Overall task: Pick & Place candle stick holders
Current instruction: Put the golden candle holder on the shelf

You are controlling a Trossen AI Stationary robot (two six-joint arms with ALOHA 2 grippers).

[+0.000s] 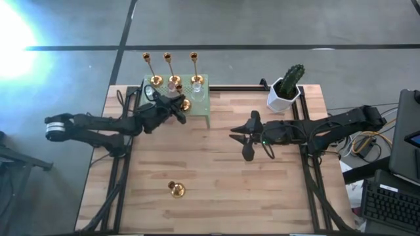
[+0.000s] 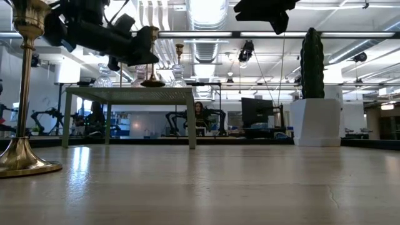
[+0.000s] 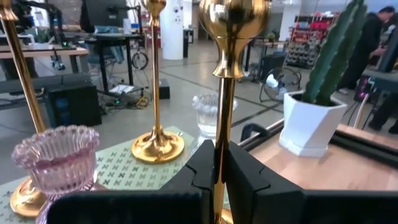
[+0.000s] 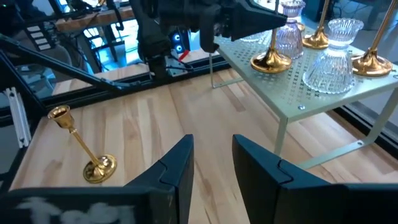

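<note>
Currently, left gripper (image 3: 217, 171) is clamped on a brass candle holder's (image 3: 231, 37) stem at the green rack (image 1: 203, 105); keep it upright when releasing. Right gripper (image 4: 211, 165), fingers apart, faces the rack.

no readable text anywhere.

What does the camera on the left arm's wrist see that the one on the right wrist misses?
Only the left wrist view shows the white pot with a cactus.

Only the right wrist view shows the right gripper open and empty above the wooden table, and a lone gold holder standing on the bare wood.

Both show the green perforated stand with gold and glass holders on it.
</note>
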